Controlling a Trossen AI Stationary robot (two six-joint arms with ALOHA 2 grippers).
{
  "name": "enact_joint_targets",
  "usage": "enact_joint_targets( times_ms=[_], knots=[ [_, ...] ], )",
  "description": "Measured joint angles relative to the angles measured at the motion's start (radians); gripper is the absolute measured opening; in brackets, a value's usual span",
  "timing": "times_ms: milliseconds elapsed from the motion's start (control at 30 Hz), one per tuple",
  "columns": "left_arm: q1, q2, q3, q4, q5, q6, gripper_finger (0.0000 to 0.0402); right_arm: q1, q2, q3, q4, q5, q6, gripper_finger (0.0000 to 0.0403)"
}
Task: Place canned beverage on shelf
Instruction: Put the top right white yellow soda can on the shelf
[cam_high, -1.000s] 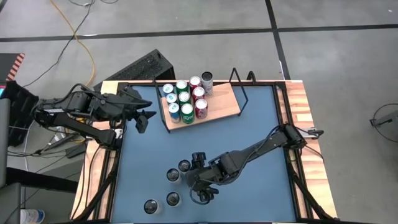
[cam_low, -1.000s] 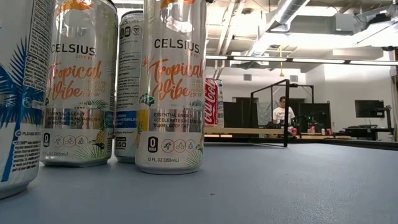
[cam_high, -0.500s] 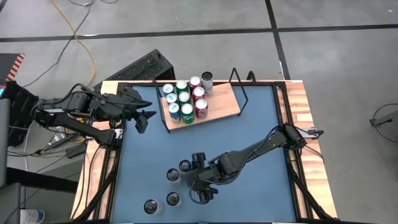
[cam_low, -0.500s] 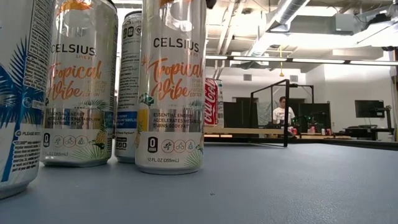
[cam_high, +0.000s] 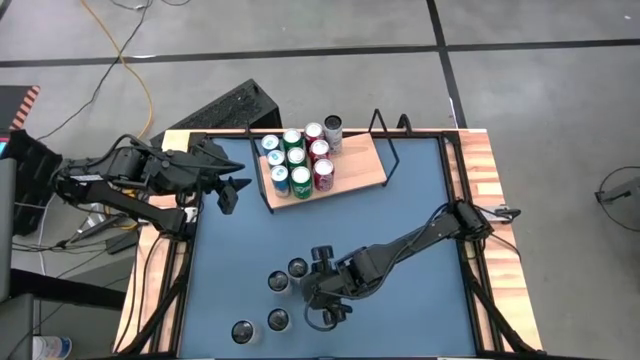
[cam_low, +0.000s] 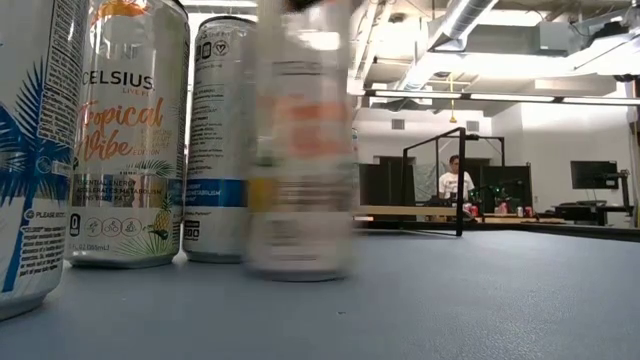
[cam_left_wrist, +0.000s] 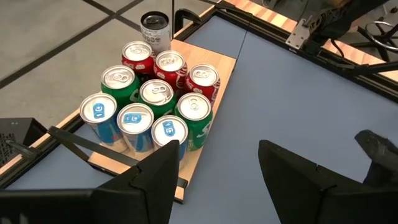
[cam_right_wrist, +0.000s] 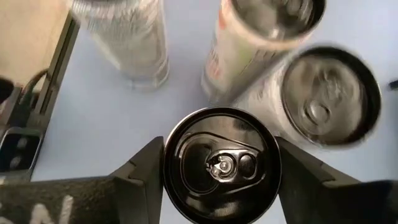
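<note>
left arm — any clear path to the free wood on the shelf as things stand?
Probably yes. The left gripper hangs open beside the shelf, with only bare tabletop between. The cans fill the shelf's near end, so it would have to pass over or around them.

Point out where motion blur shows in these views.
Low view: the Celsius can nearest the middle is smeared sideways, while its neighbours stay sharp. Right wrist view: the can between the right gripper fingers is crisp, the loose cans behind streak.
</note>
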Motion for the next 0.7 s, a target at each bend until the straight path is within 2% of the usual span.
enact_joint_targets(
  times_ms=[200, 367, 533, 700],
  knots=[
    [0.000, 0.000, 0.000, 0.000, 0.000, -0.001, 0.0206, 0.002, -0.061, 0.046, -0.193, -0.005, -0.025, 0.0221],
    [0.000, 0.000, 0.000, 0.000, 0.000, 0.000, 0.0206, -0.032, -0.180, 0.052, -0.345, 0.072, -0.084, 0.0221],
    [0.000, 0.000, 0.000, 0.000, 0.000, 0.000, 0.0206, -0.161, -0.339, 0.051, -0.422, 0.116, -0.167, 0.0223],
    [0.000, 0.000, 0.000, 0.000, 0.003, 0.000, 0.0206, -0.380, -0.498, 0.052, -0.432, 0.141, -0.301, 0.0222]
  ],
)
